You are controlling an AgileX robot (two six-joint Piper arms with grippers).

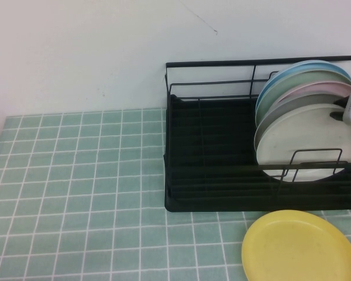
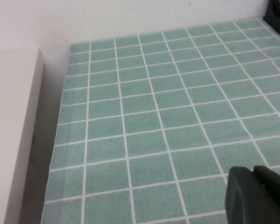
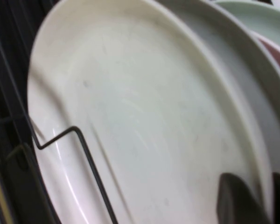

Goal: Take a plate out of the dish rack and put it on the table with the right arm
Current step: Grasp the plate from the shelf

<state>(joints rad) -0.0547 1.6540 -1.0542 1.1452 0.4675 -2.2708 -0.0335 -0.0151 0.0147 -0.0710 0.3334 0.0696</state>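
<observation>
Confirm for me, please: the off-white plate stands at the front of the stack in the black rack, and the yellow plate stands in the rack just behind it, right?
Not quite. The off-white plate does stand at the front of the stack in the black rack, but the yellow plate lies flat on the table in front of the rack, as the high view shows.

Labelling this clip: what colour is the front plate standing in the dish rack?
Off-white; the plate shows best in the right wrist view, standing in the black dish rack.
</observation>
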